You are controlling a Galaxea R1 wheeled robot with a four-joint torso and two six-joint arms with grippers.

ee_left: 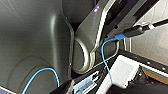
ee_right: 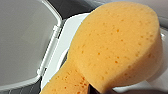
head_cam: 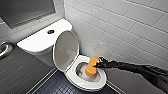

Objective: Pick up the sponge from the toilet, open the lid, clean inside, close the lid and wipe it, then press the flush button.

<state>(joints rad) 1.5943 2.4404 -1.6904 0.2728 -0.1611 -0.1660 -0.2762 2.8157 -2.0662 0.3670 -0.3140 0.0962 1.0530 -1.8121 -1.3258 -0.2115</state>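
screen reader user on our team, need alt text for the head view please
The robot's right pincer holds the orange sponge over the open bowl of the white toilet, whose lid stands raised. The dark flush button sits in the middle of the tank top, with white wall tiles behind and a dark floor below.

Head cam high, looking down; R wrist close; share sponge (head_cam: 91, 67).

Centre frame shows one toilet (head_cam: 37, 43), with one lid (head_cam: 65, 48) and one flush button (head_cam: 50, 31). One sponge (head_cam: 91, 67) sits lower centre.
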